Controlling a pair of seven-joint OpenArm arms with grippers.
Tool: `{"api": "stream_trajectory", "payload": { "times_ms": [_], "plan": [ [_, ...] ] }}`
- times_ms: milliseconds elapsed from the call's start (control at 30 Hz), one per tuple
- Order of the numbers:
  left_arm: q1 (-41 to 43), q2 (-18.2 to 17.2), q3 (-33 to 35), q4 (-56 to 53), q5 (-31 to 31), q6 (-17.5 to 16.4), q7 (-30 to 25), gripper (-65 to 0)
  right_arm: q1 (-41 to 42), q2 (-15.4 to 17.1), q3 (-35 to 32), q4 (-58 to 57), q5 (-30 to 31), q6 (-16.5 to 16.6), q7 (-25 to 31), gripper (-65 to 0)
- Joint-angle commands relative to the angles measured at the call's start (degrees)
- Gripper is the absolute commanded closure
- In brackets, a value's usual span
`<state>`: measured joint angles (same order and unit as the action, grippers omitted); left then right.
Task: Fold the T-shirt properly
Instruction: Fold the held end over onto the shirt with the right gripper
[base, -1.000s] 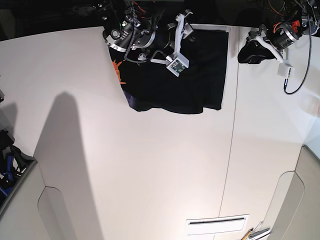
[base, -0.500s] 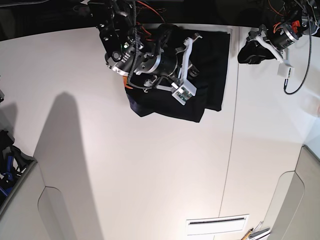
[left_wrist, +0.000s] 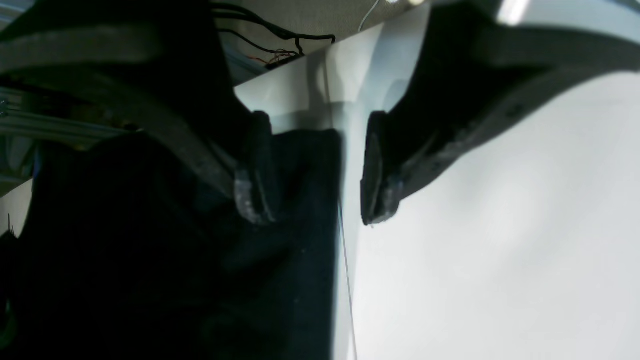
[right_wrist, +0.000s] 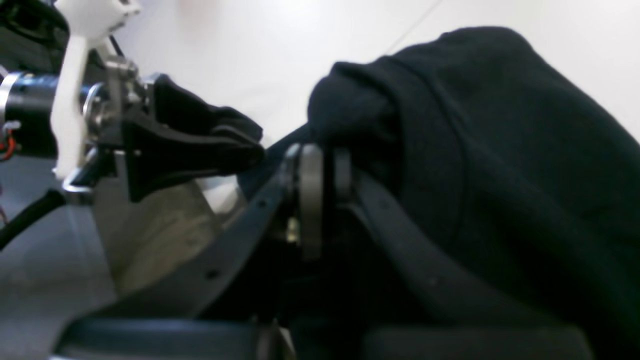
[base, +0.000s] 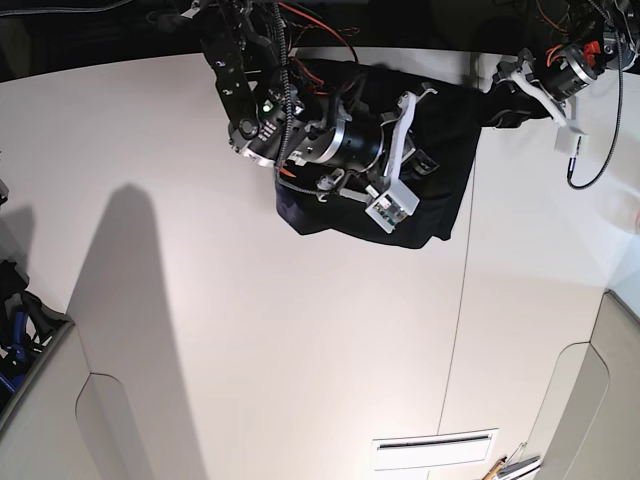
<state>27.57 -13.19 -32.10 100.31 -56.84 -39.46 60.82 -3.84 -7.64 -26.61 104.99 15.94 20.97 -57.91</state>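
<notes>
The black T-shirt lies bunched at the far edge of the white table, a fold of it pinched in the clenched right claw, while the left claw hangs released over its edge.

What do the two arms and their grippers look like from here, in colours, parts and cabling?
Both arms are black with silver metal rings. Each carries a white bracket for its wrist camera; the right arm's holds a small green-faced module. Red and black cables run along the right arm, and a black cable hangs by the left arm. The left gripper has curved black fingers with dark pads.
</notes>
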Motion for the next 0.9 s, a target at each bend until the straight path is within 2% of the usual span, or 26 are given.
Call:
{"api": "stream_trajectory", "payload": {
  "times_ms": [0,33,133,200,300,567,767,867],
  "plan": [
    [0.04,-0.66,-0.28,0.76,-1.22,-0.54,-0.59,-30.1,0.61,-0.98,-0.15,0.83,1.99,0.42,1.6,0.0],
    [0.04,-0.66,-0.28,0.74,-1.25,-0.54,-0.57,-30.1,0.61,-0.98,-0.15,0.83,2.73,0.42,1.6,-2.8],
    [0.04,-0.66,-0.28,0.76,-1.29,-0.54,-0.59,-30.1,0.63,-0.98,-0.15,0.85,5.55,0.52,1.6,-20.3],
    [0.02,-0.7,-0.31,0.79,-2.43,-0.54,-0.61,-30.1,0.66,-0.98,-0.15,0.85,7.28,3.32,1.6,-24.2],
    [-0.13,-1.81,-0.31,1.64,-3.43,-0.54,-0.7,-30.1,1.6,-0.98,-0.15,0.96,9.9,5.01,1.55,-24.2],
    [-0.11,-3.02,-5.35,8.96,-3.37,-0.54,-1.07,-30.1,8.09,-0.98,0.02,3.3,9.77,4.96,0.85,-24.2],
    [-0.11,-3.02,-6.99,9.81,-3.37,-0.54,-1.42,-30.1,8.74,-0.96,0.02,3.28,9.7,4.98,-0.44,-24.2],
    [-0.11,-3.02,-6.99,10.01,-3.43,-0.54,-4.92,-30.1,8.87,-0.94,0.04,3.3,5.07,4.81,-1.09,-24.2]
  ]
}}
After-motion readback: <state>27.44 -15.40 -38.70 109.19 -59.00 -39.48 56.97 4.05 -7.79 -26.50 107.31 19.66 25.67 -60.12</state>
